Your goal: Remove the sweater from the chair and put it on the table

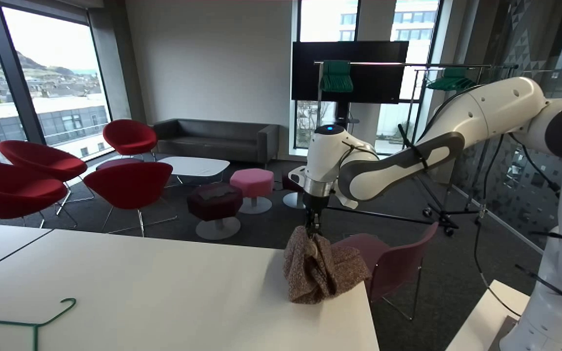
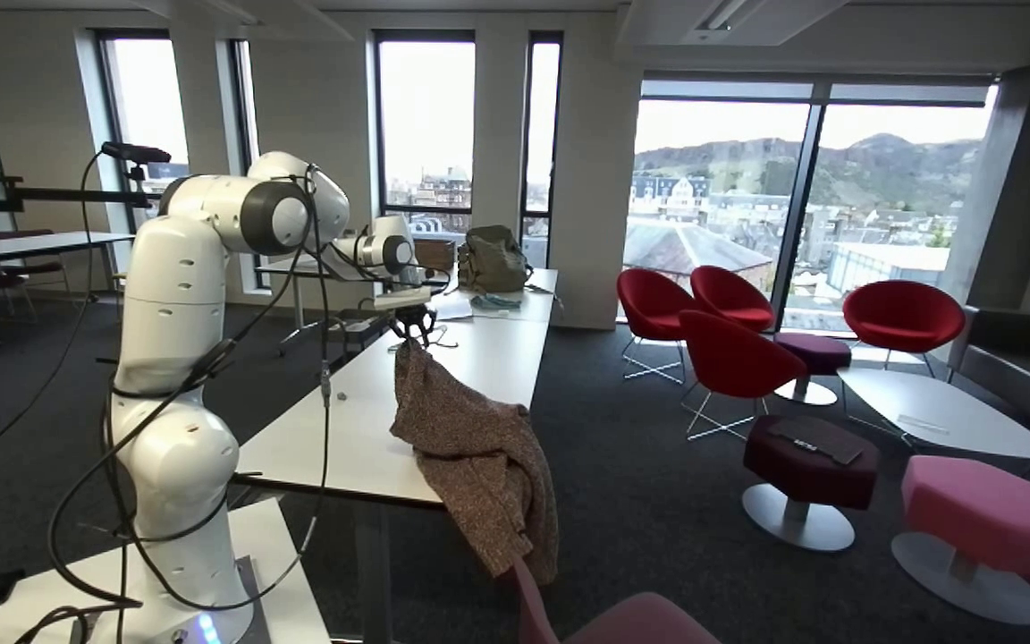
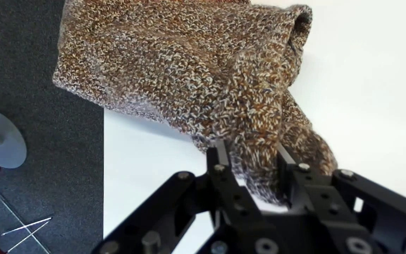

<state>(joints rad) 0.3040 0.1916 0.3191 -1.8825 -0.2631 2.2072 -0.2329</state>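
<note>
The sweater (image 1: 327, 270) is a mottled brown-mauve knit. It rises to a peak at my gripper (image 1: 313, 229) and drapes across the table's end. In an exterior view the sweater (image 2: 479, 438) hangs past the table (image 2: 493, 358) edge, down to the chair's back (image 2: 537, 599); I cannot tell if they touch. In the wrist view my gripper (image 3: 252, 151) has a thick fold of the sweater (image 3: 174, 63) between its fingers, which stand apart by the fold's width. The maroon chair (image 1: 400, 265) stands beside the white table (image 1: 164, 282).
A green hanger (image 1: 34, 324) lies on the table. A backpack (image 2: 493, 259) stands at its far end. Stools (image 1: 251, 184), red lounge chairs (image 1: 127, 180) and a low coffee table (image 1: 195, 165) stand beyond. A clothes rail (image 1: 408, 64) stands behind the arm.
</note>
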